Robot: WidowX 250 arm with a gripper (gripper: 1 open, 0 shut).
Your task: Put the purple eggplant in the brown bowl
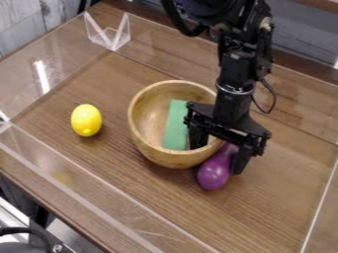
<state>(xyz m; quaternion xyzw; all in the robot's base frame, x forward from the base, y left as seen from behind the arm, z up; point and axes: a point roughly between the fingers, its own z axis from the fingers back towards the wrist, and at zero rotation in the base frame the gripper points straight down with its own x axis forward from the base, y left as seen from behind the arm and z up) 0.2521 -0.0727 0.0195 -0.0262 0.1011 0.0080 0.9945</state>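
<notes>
The purple eggplant (pixel 214 174) lies on the table (pixel 119 203), just outside the brown bowl (pixel 165 123), at its near right rim. The end effector (pixel 226 147) is open over its upper end.

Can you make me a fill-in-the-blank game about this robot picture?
1. The purple eggplant lies on the table, ____ the brown bowl.
2. The block inside the bowl is colored ____.
3. The yellow ____ sits left of the bowl.
4. The gripper is right above the ____.

Missing words: outside; green; lemon; eggplant
</notes>
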